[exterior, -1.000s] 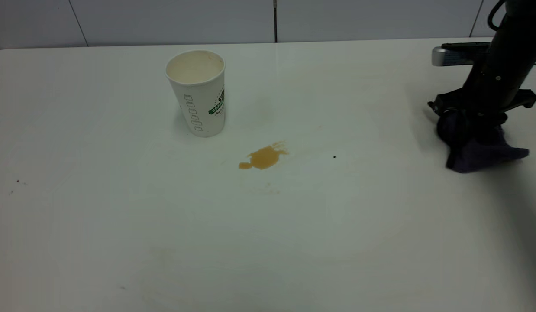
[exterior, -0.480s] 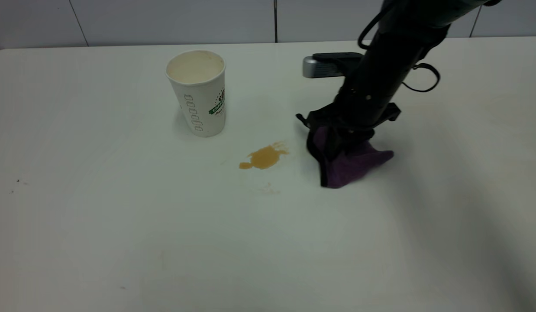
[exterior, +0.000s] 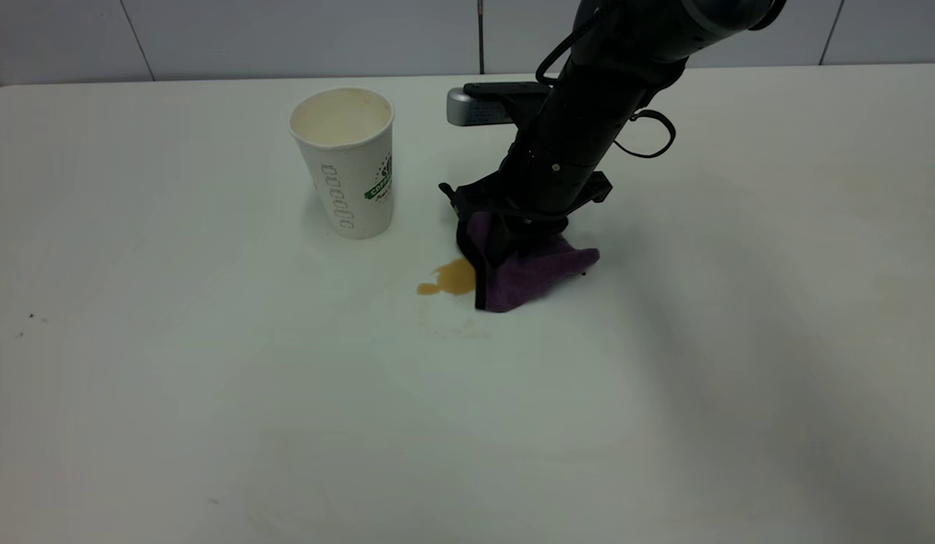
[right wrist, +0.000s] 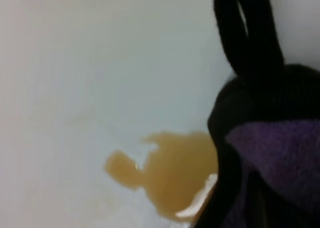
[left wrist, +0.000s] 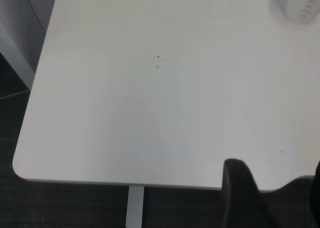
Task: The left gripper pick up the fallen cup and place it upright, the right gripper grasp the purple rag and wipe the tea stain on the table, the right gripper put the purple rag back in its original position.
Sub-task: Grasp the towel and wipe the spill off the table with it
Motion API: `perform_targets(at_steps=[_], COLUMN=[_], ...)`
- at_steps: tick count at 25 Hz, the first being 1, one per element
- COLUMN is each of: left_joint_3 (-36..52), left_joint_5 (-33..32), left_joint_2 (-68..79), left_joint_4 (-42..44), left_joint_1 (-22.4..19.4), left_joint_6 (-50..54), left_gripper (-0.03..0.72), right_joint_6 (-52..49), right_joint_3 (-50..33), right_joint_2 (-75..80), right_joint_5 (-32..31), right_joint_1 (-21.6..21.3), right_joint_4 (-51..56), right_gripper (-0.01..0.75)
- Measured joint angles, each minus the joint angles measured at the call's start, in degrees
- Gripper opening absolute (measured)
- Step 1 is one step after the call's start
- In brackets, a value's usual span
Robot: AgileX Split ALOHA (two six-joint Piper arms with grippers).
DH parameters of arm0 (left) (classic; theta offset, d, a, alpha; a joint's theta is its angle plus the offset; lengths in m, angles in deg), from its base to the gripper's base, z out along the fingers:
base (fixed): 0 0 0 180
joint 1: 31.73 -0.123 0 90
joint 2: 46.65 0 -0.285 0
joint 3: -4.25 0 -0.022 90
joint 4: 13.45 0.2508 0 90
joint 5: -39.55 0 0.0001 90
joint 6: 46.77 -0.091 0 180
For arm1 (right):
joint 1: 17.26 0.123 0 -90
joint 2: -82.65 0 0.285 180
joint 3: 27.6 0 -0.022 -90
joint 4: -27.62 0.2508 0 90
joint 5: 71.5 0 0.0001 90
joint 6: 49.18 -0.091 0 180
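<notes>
The right gripper (exterior: 505,253), clamped on the rag (exterior: 532,276), has travelled from the table's (exterior: 211,393) right edge to the stain (exterior: 448,278), so wiping begins; the cup (exterior: 347,162) stands upright, and the left gripper's jaws are apart.

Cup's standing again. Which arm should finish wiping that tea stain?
Right. Its hand is shut on the purple rag, whose edge already covers part of the tea stain. The cup stands upright beside it. The left hand sits back at the table edge, holding nothing.
</notes>
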State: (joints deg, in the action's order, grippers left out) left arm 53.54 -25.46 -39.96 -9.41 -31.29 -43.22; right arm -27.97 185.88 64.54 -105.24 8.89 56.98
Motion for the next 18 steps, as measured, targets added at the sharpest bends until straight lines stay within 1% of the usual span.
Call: perform_targets(at_steps=[4, 9, 13, 18], left_joint_3=[0.00, 0.00, 0.00, 0.00], left_joint_5=[0.00, 0.00, 0.00, 0.00], left_joint_2=[0.00, 0.00, 0.00, 0.00], left_joint_4=[0.00, 0.00, 0.02, 0.02], left_joint_1=[0.00, 0.00, 0.00, 0.00], left_joint_6=[0.00, 0.00, 0.00, 0.00], left_gripper=[0.379, 0.379, 0.379, 0.379], right_joint_6=[-0.07, -0.07, -0.07, -0.07], right_joint_3=[2.33, 2.58, 2.69, 2.69], right_joint_2=[1.10, 1.47, 1.60, 1.71], right_joint_5=[-0.80, -2.02, -3.07, -4.25], right_joint_1=[0.00, 0.18, 2.00, 5.54], right_joint_4=[2.36, 4.64, 5.39, 6.05], right_gripper=[0.073, 0.073, 0.073, 0.075])
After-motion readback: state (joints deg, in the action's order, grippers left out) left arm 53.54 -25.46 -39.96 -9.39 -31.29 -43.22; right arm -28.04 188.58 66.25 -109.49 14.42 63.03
